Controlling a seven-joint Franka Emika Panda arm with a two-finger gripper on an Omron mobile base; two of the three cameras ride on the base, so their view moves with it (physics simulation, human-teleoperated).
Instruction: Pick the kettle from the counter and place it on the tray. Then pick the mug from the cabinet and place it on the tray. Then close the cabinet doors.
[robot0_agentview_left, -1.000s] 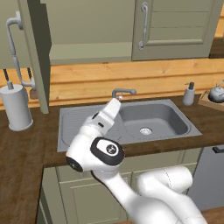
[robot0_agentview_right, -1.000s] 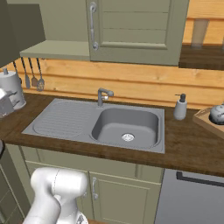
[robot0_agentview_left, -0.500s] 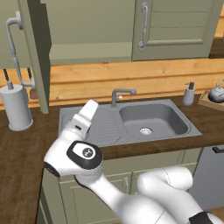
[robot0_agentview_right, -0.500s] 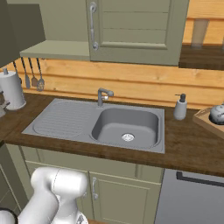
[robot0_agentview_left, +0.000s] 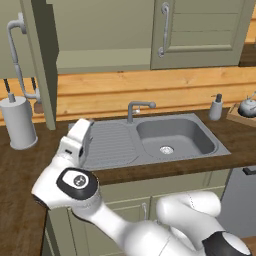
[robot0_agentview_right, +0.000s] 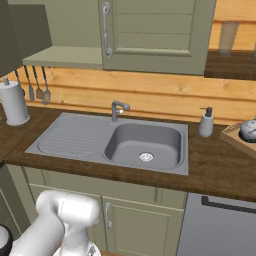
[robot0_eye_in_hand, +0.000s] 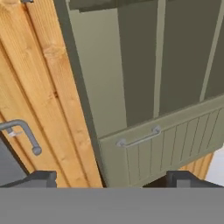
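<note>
The kettle (robot0_agentview_left: 247, 106) sits at the far right edge of the left base view, on the tray (robot0_agentview_left: 241, 118) whose light-wood corner pokes in there; in the right base view the kettle (robot0_agentview_right: 248, 130) again rests on the tray (robot0_agentview_right: 235, 139) at the right edge. So the first step looks done. The mug is not to be seen.

The cabinet (robot0_agentview_left: 100, 47) fills the top of the left base view, with one door (robot0_agentview_left: 44, 65) swung out at upper left and the other door (robot0_agentview_left: 200, 30) shut at upper right.

The gripper (robot0_eye_in_hand: 111, 179) stands spread wide and empty, its tips at the bottom of the hand view, facing a closed door with its bar handle (robot0_eye_in_hand: 139, 136).

Risks, as I judge them: the arm, folded low at the left of the counter (robot0_agentview_left: 20, 165), could clip the open door's edge or the white roll (robot0_agentview_left: 19, 122) beside it when it rises.

No writing or labels can be read.
</note>
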